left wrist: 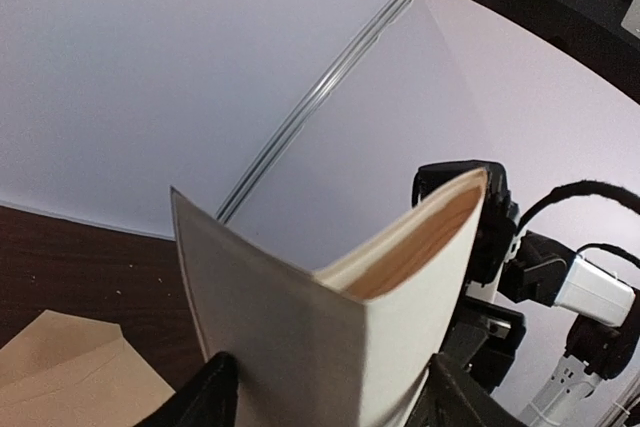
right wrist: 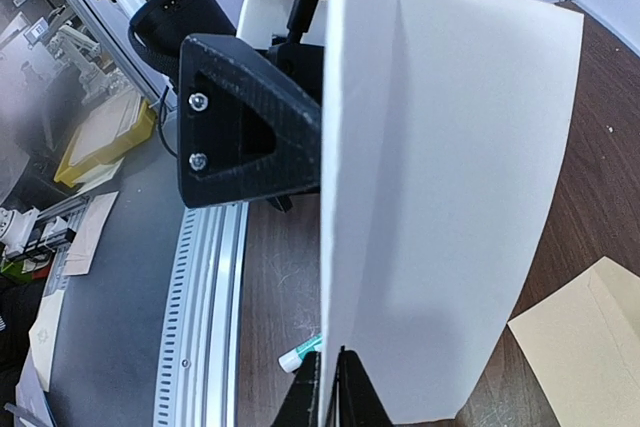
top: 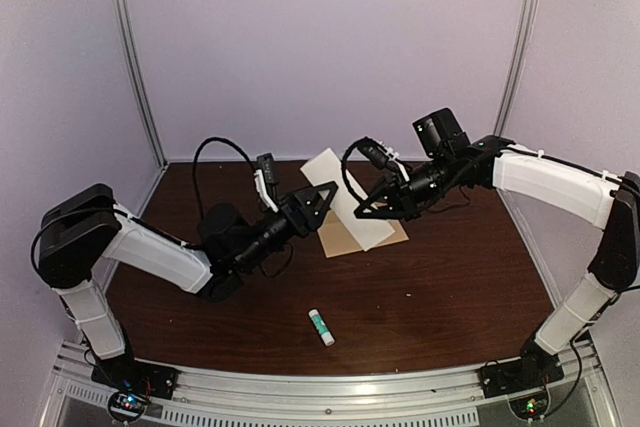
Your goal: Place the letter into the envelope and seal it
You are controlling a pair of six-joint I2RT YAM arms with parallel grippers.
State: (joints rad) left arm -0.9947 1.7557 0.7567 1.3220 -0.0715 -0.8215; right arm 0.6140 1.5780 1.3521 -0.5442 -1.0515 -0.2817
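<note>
Mid-table, both reaching inward | left end effector (top: 328, 193) spread | right end effector (top: 360, 213) pinches letter (top: 328, 167)

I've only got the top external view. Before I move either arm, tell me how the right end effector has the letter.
Observer: In the right wrist view, the right end effector pinches the letter at the sheet's thin edge, fingers nearly together.
Operator: Now give me the left side.
Observer: In the left wrist view, the left end effector stands wide open, with one finger on each side of the letter.
Operator: Describe the fold.
Observer: It isn't pressed flat. From the left wrist, the folded panels gape apart at the top edge, leaving an open pocket between them.
</note>
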